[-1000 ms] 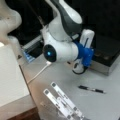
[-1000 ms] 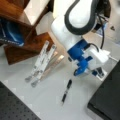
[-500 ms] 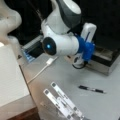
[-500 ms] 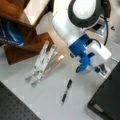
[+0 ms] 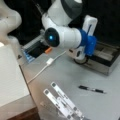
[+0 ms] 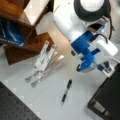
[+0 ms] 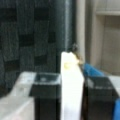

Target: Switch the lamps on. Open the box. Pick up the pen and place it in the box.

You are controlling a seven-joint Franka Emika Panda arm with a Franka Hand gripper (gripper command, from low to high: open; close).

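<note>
The box (image 5: 106,68) stands at a front view's right with its grey compartments showing. In a front view its black lid (image 6: 110,96) fills the bottom right corner. My gripper (image 5: 80,59) is at the box's left end, also seen at the lid's upper edge (image 6: 108,71). In the wrist view my gripper (image 7: 72,82) has its black fingers (image 7: 46,97) pressed on either side of a pale upright edge (image 7: 72,75) of the lid. The pen (image 5: 91,89) (image 6: 66,90) lies loose on the table, apart from the gripper.
Two flat white strips (image 5: 62,103) lie side by side near the table's front (image 6: 41,62); I cannot tell whether they are lit lamps. A white cable (image 5: 43,68) runs across the table. A white block (image 5: 11,75) stands on the left. A wooden shelf (image 6: 22,37) is nearby.
The arm's blue wrist part has risen a little over the last second, staying at the box's end. The pen and the white strips have not moved.
</note>
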